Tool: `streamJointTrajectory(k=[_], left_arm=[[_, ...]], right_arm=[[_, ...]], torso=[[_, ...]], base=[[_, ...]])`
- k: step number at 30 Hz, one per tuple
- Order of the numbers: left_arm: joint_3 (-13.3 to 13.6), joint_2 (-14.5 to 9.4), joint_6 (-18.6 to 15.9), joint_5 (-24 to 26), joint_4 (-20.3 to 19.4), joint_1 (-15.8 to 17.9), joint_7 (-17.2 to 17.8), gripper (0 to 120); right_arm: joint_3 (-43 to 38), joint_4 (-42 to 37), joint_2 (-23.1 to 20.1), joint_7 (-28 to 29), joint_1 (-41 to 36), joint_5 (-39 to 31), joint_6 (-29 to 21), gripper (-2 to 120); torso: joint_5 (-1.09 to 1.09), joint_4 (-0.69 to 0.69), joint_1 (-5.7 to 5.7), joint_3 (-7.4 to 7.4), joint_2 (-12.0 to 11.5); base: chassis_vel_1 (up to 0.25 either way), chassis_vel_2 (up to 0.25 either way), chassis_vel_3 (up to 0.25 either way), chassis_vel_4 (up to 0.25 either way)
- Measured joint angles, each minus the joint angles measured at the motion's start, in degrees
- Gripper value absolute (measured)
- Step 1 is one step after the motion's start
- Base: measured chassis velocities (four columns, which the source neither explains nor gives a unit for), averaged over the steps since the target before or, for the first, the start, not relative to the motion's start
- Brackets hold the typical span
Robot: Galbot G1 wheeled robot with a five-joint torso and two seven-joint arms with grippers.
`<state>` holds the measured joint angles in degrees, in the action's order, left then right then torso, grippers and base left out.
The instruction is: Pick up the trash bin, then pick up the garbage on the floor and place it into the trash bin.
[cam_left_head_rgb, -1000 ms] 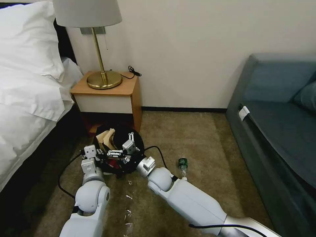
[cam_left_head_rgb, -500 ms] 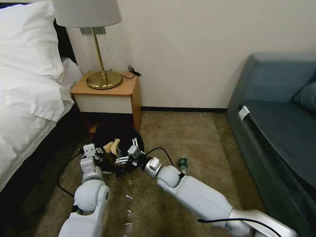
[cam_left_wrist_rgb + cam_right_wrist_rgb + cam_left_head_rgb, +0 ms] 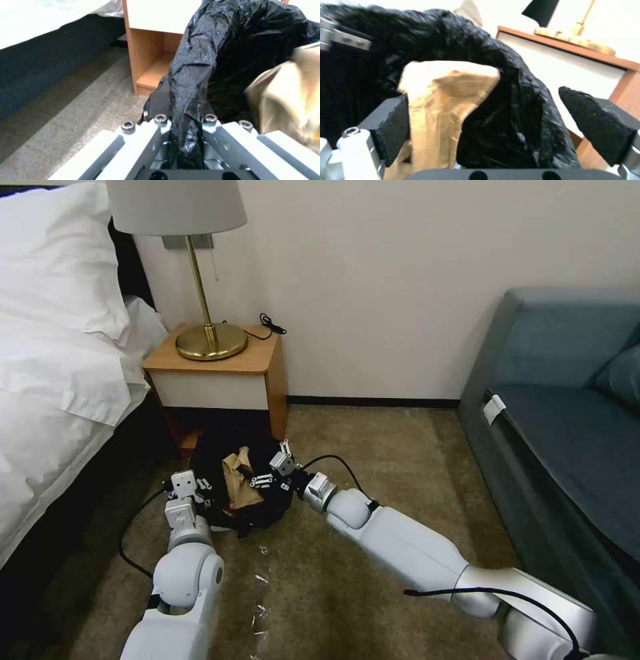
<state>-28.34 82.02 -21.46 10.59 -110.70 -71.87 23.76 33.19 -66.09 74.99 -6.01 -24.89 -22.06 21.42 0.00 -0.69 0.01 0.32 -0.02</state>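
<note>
Left gripper [image 3: 185, 140] is clamped on the bag rim of the trash bin [image 3: 267, 510], near the nightstand [image 3: 213, 373]. Right gripper [image 3: 275, 473] is spread apart over it, brown paper [image 3: 239, 483] inside. Some garbage probably remains outside.

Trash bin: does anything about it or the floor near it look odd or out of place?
The crumpled brown paper sticks up out of the trash bin rather than lying down inside. The left gripper is shut on the bag-covered rim; the open right gripper is at the opposite rim. Small clear scraps lie on the carpet below the bin.
</note>
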Motion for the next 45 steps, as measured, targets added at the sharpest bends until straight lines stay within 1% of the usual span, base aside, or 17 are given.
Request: streamJointTrajectory(k=[3, 10, 13, 17, 23, 26, 28, 30, 31, 32, 34, 39, 40, 41, 42, 43, 45], left_arm=[[-0.16, -0.19, 0.00, 0.29, 0.04, 0.05, 0.05, 3], [-0.57, -0.59, -0.13, 0.80, -0.23, 0.02, 0.12, 3], [-0.85, -0.62, -0.13, 0.97, -0.19, -0.05, 0.16, 3], [-0.89, -0.50, -0.13, 0.99, -0.07, -0.02, 0.14, 3], [-1.01, 0.14, -0.15, 1.29, -0.24, 0.09, 0.25, 3], [-0.99, 0.39, -0.42, 2.00, -0.42, 0.15, 0.50, 3], [-0.88, 0.67, -0.52, 2.22, -0.42, 0.23, 0.53, 3], [-0.83, 0.69, -0.52, 2.22, -0.40, 0.25, 0.53, 3], [-0.79, 0.76, -0.52, 2.22, -0.31, 0.31, 0.52, 3], [-0.79, 0.76, -0.52, 2.22, -0.31, 0.31, 0.52, 3], [-0.83, 0.85, -0.52, 2.22, -0.16, 0.48, 0.53, 3], [-0.89, 0.86, -0.52, 2.20, 0.04, 0.63, 0.53, 3], [-0.90, 0.86, -0.52, 2.19, 0.27, 0.65, 0.53, 3], [-0.90, 0.86, -0.52, 2.19, 0.27, 0.65, 0.53, 3], [-0.92, 0.96, -0.52, 2.12, 0.51, 0.69, 0.53, 3], [-0.92, 0.96, -0.52, 2.12, 0.51, 0.69, 0.53, 3], [-0.94, 1.04, -0.52, 2.01, 0.75, 0.70, 0.52, 3]], right_arm=[[4.04, -1.92, -2.49, -2.47, 3.35, -0.25, 0.37, 100], [10.75, -3.08, -5.18, -4.78, 11.43, -3.62, 0.35, 100], [14.55, -4.63, -7.93, -9.14, 16.71, -6.01, -2.23, 100], [16.31, -4.78, -8.64, -11.38, 19.30, -6.90, -3.85, 100], [19.28, -2.03, -6.02, -16.93, 23.64, -5.51, -5.29, 100], [20.19, 0.56, -4.20, -20.06, 25.43, -3.99, -5.22, 100], [20.39, 3.98, -2.31, -23.78, 27.18, -1.43, -4.85, 100], [20.25, 4.63, -1.92, -24.93, 27.52, -0.57, -4.82, 100], [19.43, 5.85, -1.14, -28.12, 28.39, 2.47, -4.74, 100], [19.43, 5.85, -1.14, -28.12, 28.39, 2.47, -4.74, 100], [17.10, 7.59, -0.11, -31.74, 29.50, 8.99, -3.32, 100], [14.22, 7.80, -0.07, -31.65, 29.47, 9.65, -2.41, 100], [11.95, 6.86, -0.54, -29.99, 28.64, 6.62, -2.74, 100], [11.95, 6.86, -0.54, -29.99, 28.64, 6.62, -2.74, 100], [9.14, 5.21, -1.28, -27.17, 27.19, 1.37, -3.67, 100], [9.14, 5.21, -1.28, -27.17, 27.19, 1.37, -3.67, 100], [6.33, 3.32, -1.94, -23.78, 25.53, -3.22, -4.93, 100]], torso=[[0.00, 0.00, 0.00, 0.00, 0.00], [-0.01, 0.01, 0.00, 0.00, 0.00], [0.00, 0.00, 0.00, 0.00, 0.00], [0.00, -0.01, 0.00, 0.00, 0.00], [-0.01, 0.01, 0.00, -0.01, 0.00], [0.00, 0.02, 0.00, 0.00, 0.00], [-0.01, 0.00, 0.00, 0.00, 0.00], [-0.01, 0.00, 0.00, 0.00, 0.00], [-0.01, 0.01, 0.00, 0.00, 0.00], [-0.01, 0.01, 0.00, 0.00, 0.00], [-0.02, 0.01, 0.00, 0.00, 0.00], [-0.01, 0.01, 0.00, 0.00, 0.00], [-0.01, 0.00, 0.00, 0.00, 0.00], [-0.01, 0.00, 0.00, 0.00, 0.00], [0.00, 0.01, 0.00, 0.00, 0.00], [0.00, 0.01, 0.00, 0.00, 0.00], [0.00, 0.00, 0.00, -0.01, 0.00]], base=[[0.000, 0.000, 0.000, 0.000], [0.000, 0.000, 0.000, 0.000], [0.000, 0.000, 0.000, 0.000], [0.000, 0.000, 0.000, 0.000], [0.000, 0.000, 0.000, 0.000], [0.000, 0.000, 0.000, 0.000], [0.000, 0.000, 0.000, 0.000], [0.000, 0.000, 0.000, 0.000], [0.000, 0.000, 0.000, 0.000], [0.000, 0.000, 0.000, 0.000], [0.000, 0.000, 0.000, 0.000], [0.000, 0.000, 0.000, 0.000], [0.000, 0.000, 0.000, 0.000], [0.000, 0.000, 0.000, 0.000], [0.000, 0.000, 0.000, 0.000], [0.000, 0.000, 0.000, 0.000], [0.000, 0.000, 0.000, 0.000]])
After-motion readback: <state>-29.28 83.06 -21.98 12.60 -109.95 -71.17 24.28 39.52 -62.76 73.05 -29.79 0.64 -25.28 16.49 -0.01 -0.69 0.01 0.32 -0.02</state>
